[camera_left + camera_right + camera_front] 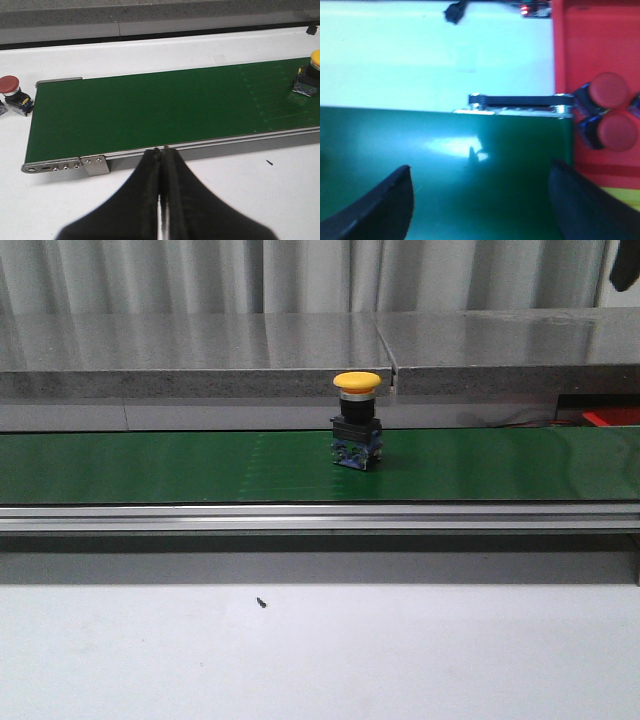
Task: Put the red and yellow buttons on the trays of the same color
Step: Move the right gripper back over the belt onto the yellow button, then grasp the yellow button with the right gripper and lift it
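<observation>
Left pincer [161, 190] closed and empty, right pincer [480, 200] wide apart, yellow button [356, 420] upright on belt [150, 465].

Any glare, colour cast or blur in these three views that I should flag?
Right wrist view: strong cyan cast, the white table nearly washed out, a glare patch on the green belt, soft focus overall. Left wrist view: evenly lit, the shut left fingers blurred by closeness. Front view: sharp enough, the yellow button clear, mild reflections on the grey shelf.

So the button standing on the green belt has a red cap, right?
No, the button on the green belt has a yellow cap, as the front view shows. It does stand upright on the belt.
</observation>
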`<action>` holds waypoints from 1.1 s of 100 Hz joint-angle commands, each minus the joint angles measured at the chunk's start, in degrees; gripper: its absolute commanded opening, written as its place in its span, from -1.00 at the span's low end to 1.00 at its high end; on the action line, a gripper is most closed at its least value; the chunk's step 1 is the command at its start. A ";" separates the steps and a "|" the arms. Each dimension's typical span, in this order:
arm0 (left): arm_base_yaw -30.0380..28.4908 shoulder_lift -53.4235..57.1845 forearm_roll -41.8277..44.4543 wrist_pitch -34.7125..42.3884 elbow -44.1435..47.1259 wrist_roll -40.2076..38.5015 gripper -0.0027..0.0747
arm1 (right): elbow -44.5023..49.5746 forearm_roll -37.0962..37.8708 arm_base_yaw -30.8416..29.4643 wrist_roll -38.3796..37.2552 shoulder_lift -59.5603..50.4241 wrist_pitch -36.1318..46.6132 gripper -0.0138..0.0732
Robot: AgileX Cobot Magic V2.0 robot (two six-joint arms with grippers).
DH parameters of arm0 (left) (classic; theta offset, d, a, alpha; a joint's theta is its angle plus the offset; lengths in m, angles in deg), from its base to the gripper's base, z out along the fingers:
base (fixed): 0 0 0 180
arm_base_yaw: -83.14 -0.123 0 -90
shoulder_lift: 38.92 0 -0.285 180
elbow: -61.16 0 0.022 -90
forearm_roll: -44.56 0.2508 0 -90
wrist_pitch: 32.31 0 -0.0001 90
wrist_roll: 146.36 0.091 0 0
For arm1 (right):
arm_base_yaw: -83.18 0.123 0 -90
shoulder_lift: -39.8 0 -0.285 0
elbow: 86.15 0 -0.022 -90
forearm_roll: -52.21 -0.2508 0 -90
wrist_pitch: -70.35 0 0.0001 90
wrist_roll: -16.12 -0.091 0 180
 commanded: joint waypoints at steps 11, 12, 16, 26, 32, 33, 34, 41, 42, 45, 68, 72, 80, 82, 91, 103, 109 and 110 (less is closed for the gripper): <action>0.42 -0.01 -0.98 3.84 -1.41 -0.03 -0.98 | -1.54 -1.84 5.89 1.50 -2.88 -4.16 0.61; 0.42 -0.01 -0.98 3.84 -1.41 -0.03 -0.98 | -1.54 -1.97 6.09 1.50 -2.88 -4.32 0.61; 0.42 -0.01 -0.98 3.84 -1.41 -0.03 -0.98 | -1.54 -2.59 7.29 1.56 -2.88 -4.51 0.61; 0.42 -0.01 -0.98 3.84 -1.41 -0.03 -0.98 | -1.54 -3.82 10.20 1.56 -2.88 -4.71 0.61; 0.42 -0.01 -0.98 3.84 -1.41 -0.03 -0.98 | -1.54 -4.01 12.25 1.56 -2.88 -5.12 0.61; 0.42 -0.01 -0.98 3.84 -1.41 -0.03 -0.98 | -1.54 -4.01 12.48 1.56 -2.88 -5.22 0.61; 0.42 -0.01 -0.98 3.84 -1.41 -0.03 -0.98 | -1.54 -4.01 12.93 1.56 -2.88 -5.27 0.61; 0.42 -0.01 -0.98 3.84 -1.41 -0.03 -0.98 | -1.54 -4.01 14.96 1.64 -2.88 -5.38 0.61; 0.42 -0.01 -0.98 3.84 -1.41 -0.03 -0.98 | -1.54 -4.01 15.16 1.65 -2.88 -5.38 0.61; 0.42 -0.01 -0.98 3.84 -1.41 -0.03 -0.98 | -1.54 -4.03 16.07 1.90 -2.83 -5.26 0.61; 0.42 -0.01 -0.98 3.84 -1.41 -0.03 -0.98 | -1.54 -6.59 19.61 2.23 -0.88 -4.41 0.84; 0.42 -0.01 -0.98 3.84 -1.41 -0.03 -0.98 | -1.54 -6.84 20.09 2.23 -0.27 -4.31 0.84; 0.42 -0.01 -0.98 3.84 -1.41 -0.03 -0.98 | -1.54 -6.78 20.98 2.23 1.26 -3.43 0.84; 0.42 -0.01 -0.98 3.84 -1.41 -0.03 -0.98 | -1.54 -6.77 21.04 2.23 1.67 -3.04 0.84; 0.42 -0.01 -0.98 3.84 -1.41 -0.03 -0.98 | -1.54 -6.77 21.38 2.05 3.02 -0.25 0.84; 0.42 -0.01 -0.98 3.84 -1.41 -0.03 -0.98 | -1.54 -6.62 21.38 1.84 4.87 3.32 0.83; 0.42 -0.01 -0.98 3.84 -1.41 -0.03 -0.98 | -1.54 -5.99 21.38 1.84 5.84 4.03 0.82; 0.42 -0.01 -0.98 3.84 -1.41 -0.03 -0.98 | -1.54 -5.87 21.38 1.84 6.05 4.22 0.82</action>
